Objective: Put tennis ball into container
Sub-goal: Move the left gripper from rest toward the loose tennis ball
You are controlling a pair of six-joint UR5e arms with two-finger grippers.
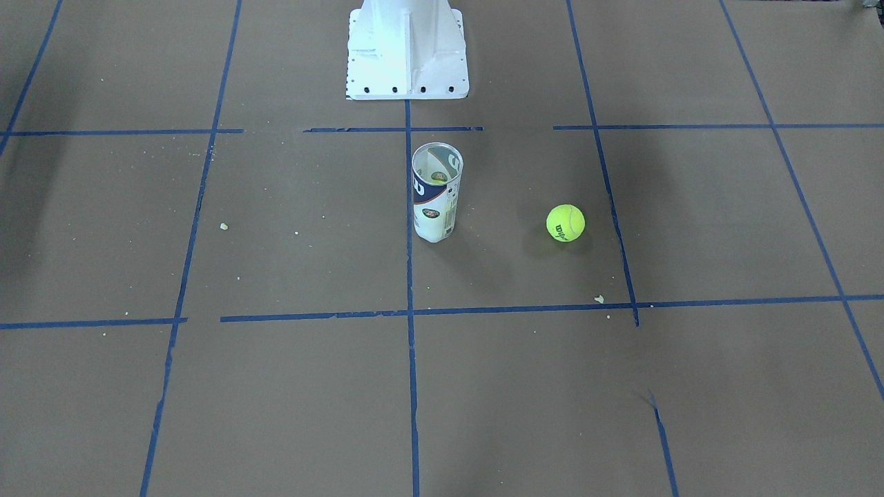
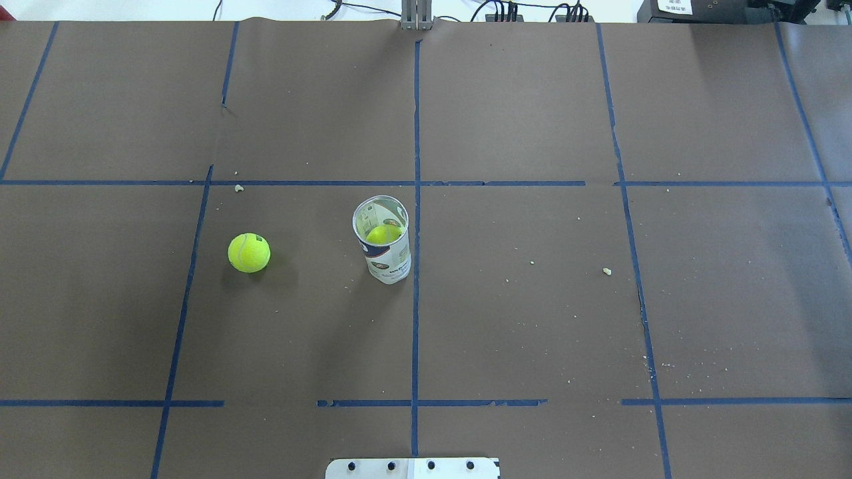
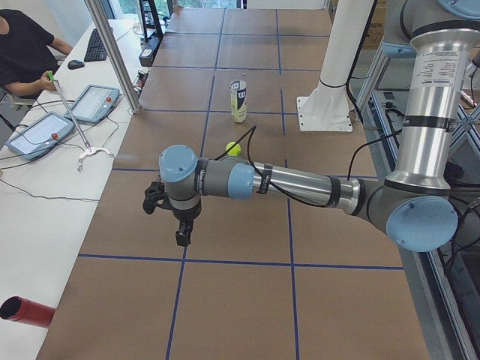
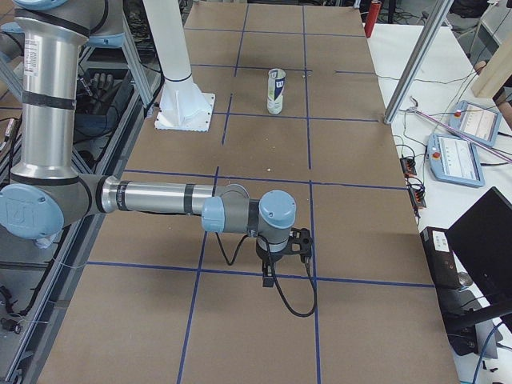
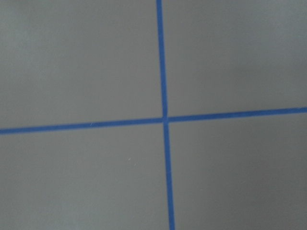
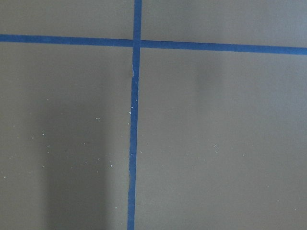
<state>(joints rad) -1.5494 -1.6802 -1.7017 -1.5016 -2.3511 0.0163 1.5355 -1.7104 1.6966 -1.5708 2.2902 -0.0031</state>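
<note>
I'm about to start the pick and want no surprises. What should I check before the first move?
1. The ball lies free on the table, apart from the can: ok.
2. The can is upright with its mouth open: ok.
3. Room above the second ball, which sits inside the can: ok, it seems.
4. The left gripper is open: cannot tell, side view only.
5. The right gripper is well away from the can: ok.
</note>
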